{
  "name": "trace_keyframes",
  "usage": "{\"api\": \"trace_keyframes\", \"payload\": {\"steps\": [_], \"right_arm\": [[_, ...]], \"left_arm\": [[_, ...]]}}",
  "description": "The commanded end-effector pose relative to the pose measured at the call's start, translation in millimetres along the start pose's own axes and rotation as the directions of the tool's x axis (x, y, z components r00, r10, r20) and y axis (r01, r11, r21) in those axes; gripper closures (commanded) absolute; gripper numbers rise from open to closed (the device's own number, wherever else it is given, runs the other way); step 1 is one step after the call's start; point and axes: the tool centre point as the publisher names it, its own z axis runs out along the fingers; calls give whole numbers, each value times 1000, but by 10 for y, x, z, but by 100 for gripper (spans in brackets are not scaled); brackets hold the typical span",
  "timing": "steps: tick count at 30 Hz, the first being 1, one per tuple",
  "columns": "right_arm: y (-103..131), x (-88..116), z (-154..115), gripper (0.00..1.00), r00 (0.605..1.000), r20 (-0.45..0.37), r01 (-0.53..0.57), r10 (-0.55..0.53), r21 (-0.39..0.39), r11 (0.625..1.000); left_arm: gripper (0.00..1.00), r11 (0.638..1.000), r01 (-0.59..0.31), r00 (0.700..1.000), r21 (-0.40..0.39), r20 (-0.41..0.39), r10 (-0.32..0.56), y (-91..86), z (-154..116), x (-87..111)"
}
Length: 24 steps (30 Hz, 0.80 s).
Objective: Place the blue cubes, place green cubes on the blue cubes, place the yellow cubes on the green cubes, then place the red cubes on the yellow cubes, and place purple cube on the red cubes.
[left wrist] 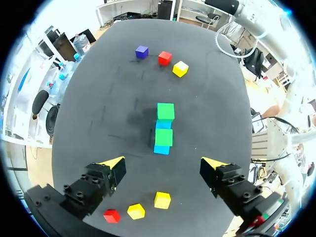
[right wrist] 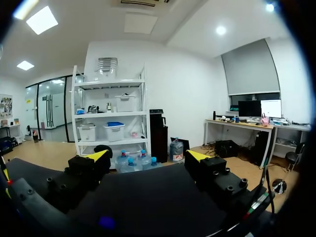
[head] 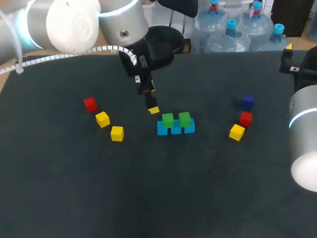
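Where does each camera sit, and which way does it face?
Head: above, behind, looking down on the table; left arm, right arm show.
Left wrist: on left arm, looking down at the green cubes past its fingers.
Right wrist: on right arm, facing out across the table; fingers show.
Head and left wrist share those cubes.

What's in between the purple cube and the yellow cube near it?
A red cube sits between the purple cube and that yellow cube. The head view shows it best.
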Motion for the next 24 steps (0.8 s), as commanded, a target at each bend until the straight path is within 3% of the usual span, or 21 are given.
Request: {"api": "trace_keyframes", "payload": {"steps": [1,6,10,16,24], "right_arm": [[-27,-210,-23,0,1000,-2,25,-26,-203,979],[-50,-710,-27,0,986,67,167,-155,-256,952],[-113,-1121,-9,0,974,121,218,-191,-283,934],[-187,-1531,-1,0,925,216,368,-312,-311,876],[-377,-1750,59,0,816,276,560,-507,-164,812]], "left_arm": [[0,1000,-1,1000,0,1,1,3,0,5],[0,1000,-1,1000,0,1,1,3,0,5],[0,1000,-1,1000,0,1,1,3,0,5],[0,1000,-1,1000,0,1,1,3,0,5],[0,1000,-1,1000,0,1,1,3,0,5]]}}
